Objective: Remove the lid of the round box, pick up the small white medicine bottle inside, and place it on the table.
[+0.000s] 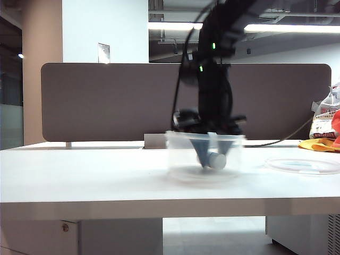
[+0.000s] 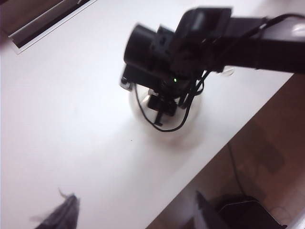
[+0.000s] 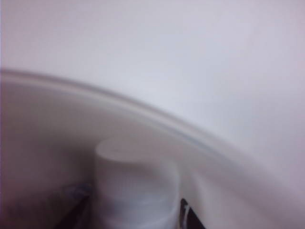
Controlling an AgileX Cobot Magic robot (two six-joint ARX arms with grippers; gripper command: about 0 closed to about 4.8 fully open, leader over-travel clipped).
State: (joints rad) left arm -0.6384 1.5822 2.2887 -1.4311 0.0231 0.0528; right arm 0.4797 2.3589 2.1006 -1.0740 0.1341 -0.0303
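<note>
The clear round box (image 1: pixel 178 154) stands uncovered mid-table (image 1: pixel 79 175). Its lid (image 1: pixel 305 166) lies flat on the table to the right. My right gripper (image 1: pixel 211 161) reaches down into the box. The small white medicine bottle (image 1: pixel 218 159) rests on the box floor at its fingertips. In the right wrist view the bottle (image 3: pixel 136 176) fills the space between the fingers of the right gripper (image 3: pixel 136 212), which stands open around it, with the box rim (image 3: pixel 143 114) curving behind. My left gripper (image 2: pixel 138 214) hangs open and empty over the table's edge, away from the box (image 2: pixel 195 112).
A dark divider panel (image 1: pixel 106 101) backs the table. Bags and an orange-yellow item (image 1: pixel 325 133) sit at the far right behind the lid. A cable (image 1: pixel 276 139) runs along the back. A dark object (image 2: pixel 248 214) lies on the floor beyond the table's edge.
</note>
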